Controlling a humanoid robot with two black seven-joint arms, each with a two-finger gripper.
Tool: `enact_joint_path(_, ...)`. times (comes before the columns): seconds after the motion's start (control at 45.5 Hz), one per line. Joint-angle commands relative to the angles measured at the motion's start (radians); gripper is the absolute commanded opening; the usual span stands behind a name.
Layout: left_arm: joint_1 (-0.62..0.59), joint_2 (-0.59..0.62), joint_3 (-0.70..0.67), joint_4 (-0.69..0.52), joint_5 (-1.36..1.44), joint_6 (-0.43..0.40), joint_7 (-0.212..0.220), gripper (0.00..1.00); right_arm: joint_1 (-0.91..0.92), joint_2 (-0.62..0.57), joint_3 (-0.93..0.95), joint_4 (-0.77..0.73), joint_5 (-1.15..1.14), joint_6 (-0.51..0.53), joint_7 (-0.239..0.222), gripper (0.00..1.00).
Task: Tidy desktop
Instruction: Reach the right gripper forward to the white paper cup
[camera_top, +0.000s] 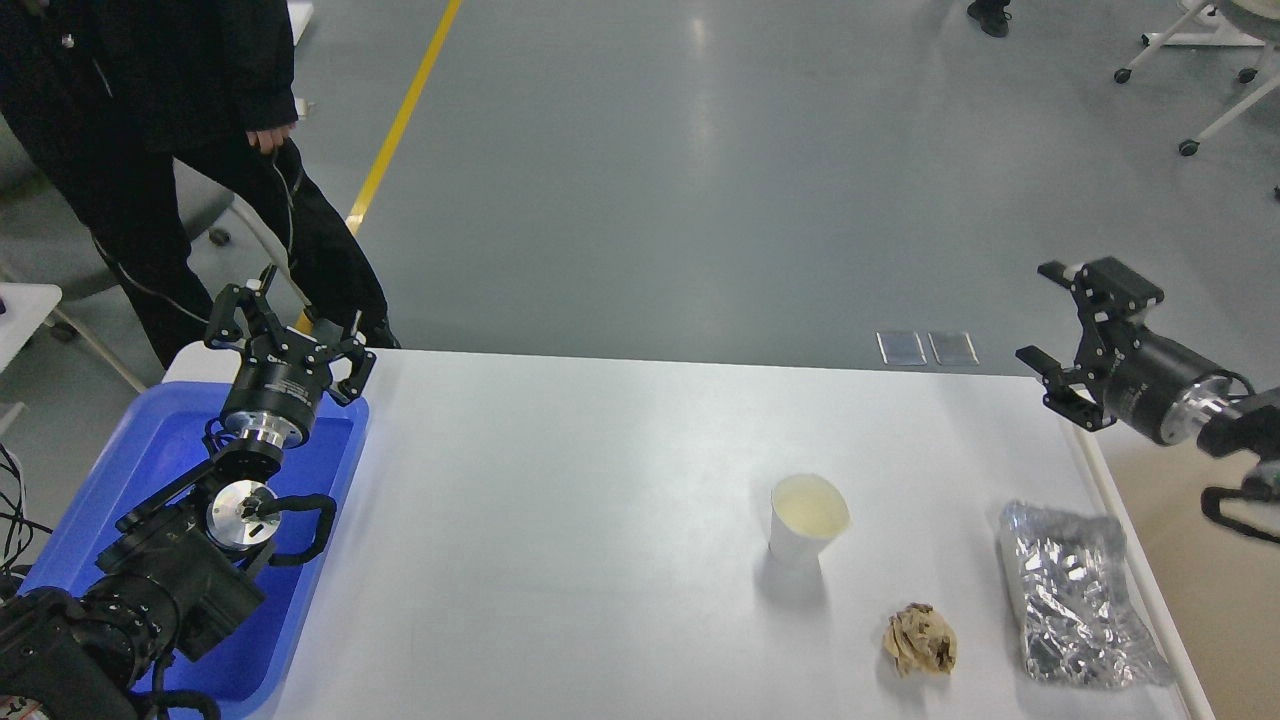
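Note:
The white desktop (580, 520) fills the lower middle of the head view. On its right part stand a white paper cup (806, 517), a crumpled brown paper ball (920, 641) and a shiny silver foil bag (1073, 592). My left gripper (288, 325) is open and empty, held above the far end of the blue tray (130, 470) at the left. My right gripper (1052, 318) is open and empty, raised above the desktop's far right corner and pointing left, well above and behind the foil bag.
A beige bin (1215, 590) stands just beyond the desktop's right edge. A person in black (170, 130) stands behind the far left corner. Wheeled chair legs (1200, 100) are at the far right of the grey floor.

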Motion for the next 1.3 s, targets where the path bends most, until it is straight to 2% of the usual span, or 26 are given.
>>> enact_joint_path(0.0,0.0,0.0,0.0,0.0,0.0,0.0,-0.001,1.0,0.133,-0.181,-0.205,0.208,-0.255,0.118,-0.046,1.0)
enact_joint_path(0.066,0.0,0.0,0.0,0.0,0.0,0.0,-0.001,1.0,0.144,-0.198,-0.211,0.242,-0.317,0.123,-0.055,1.0)
enact_joint_path(0.11,0.0,0.0,0.0,0.0,0.0,0.0,-0.001,1.0,0.147,-0.203,-0.213,0.249,-0.343,0.127,-0.08,1.0)
enact_joint_path(0.154,0.0,0.0,0.0,0.0,0.0,0.0,-0.001,1.0,0.155,-0.199,-0.214,0.251,-0.375,0.127,-0.13,1.0)
enact_joint_path(0.264,0.0,0.0,0.0,0.0,0.0,0.0,-0.001,1.0,0.201,-0.186,-0.217,0.282,-0.487,0.161,-0.293,1.0)
enact_joint_path(0.374,0.0,0.0,0.0,0.0,0.0,0.0,-0.001,1.0,0.253,-0.097,-0.243,0.32,-0.546,0.209,-0.452,1.0)
enact_joint_path(0.44,0.0,0.0,0.0,0.0,0.0,0.0,0.001,1.0,0.285,-0.048,-0.266,0.331,-0.547,0.216,-0.505,1.0)
enact_joint_path(0.506,0.002,0.0,0.0,0.0,0.0,0.0,-0.001,1.0,0.324,-0.008,-0.292,0.332,-0.55,0.242,-0.506,1.0)
enact_joint_path(0.594,0.0,0.0,0.0,0.0,0.0,0.0,0.001,1.0,0.396,0.106,-0.364,0.334,-0.559,0.276,-0.508,1.0)
enact_joint_path(0.792,0.0,0.0,0.0,0.0,0.0,0.0,0.001,1.0,0.511,0.301,-0.585,0.312,-0.573,0.279,-0.506,1.0)
enact_joint_path(1.012,0.0,0.0,0.0,0.0,0.0,0.0,-0.001,1.0,0.514,0.453,-0.618,0.118,-0.605,0.275,-0.506,1.0)
enact_joint_path(1.276,0.0,0.0,0.0,0.0,0.0,-0.001,0.001,1.0,0.492,0.476,-0.616,0.084,-0.693,0.271,-0.506,1.0)
